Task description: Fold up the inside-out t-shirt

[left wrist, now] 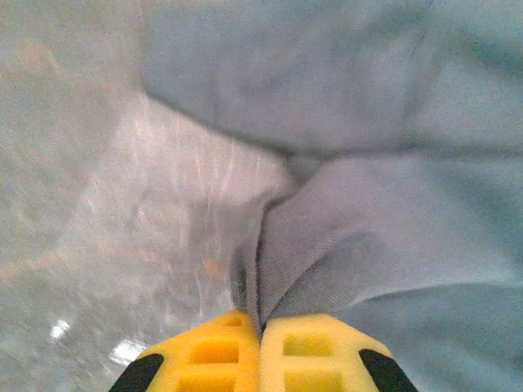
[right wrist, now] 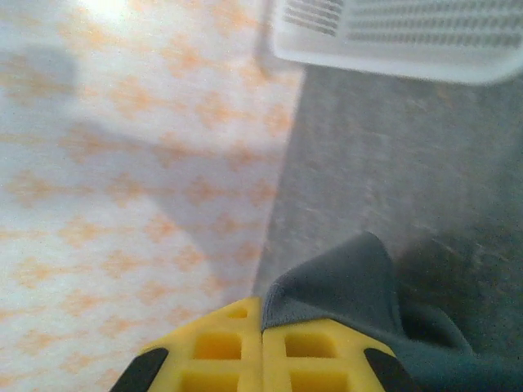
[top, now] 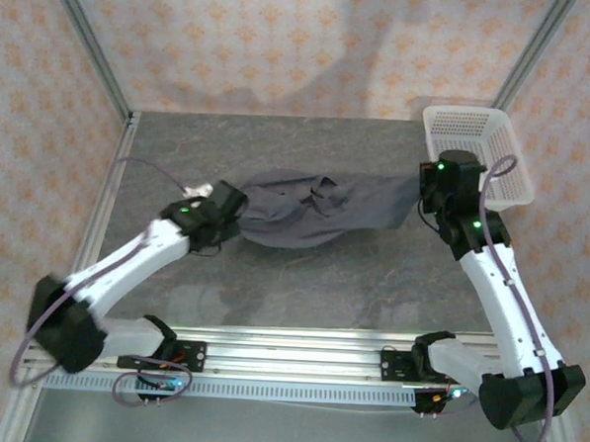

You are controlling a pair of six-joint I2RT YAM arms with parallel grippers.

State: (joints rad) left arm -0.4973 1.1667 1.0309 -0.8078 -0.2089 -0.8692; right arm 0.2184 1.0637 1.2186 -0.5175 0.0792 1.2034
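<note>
We see the dark slate-grey soft-cloth t-shirt [top: 315, 210] stretched across the middle of the grey table [top: 272, 279]. At its 9 o'clock end the left gripper [left wrist: 261, 331] is clenched on a fold. At 3 o'clock the right gripper [right wrist: 261, 318] pinches its edge, near the white plastic mesh basket [top: 472, 139].

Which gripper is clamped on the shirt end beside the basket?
The right gripper, pinching the t-shirt near the white basket; the left gripper holds the opposite end.

Soft light, blurry wrist views
</note>
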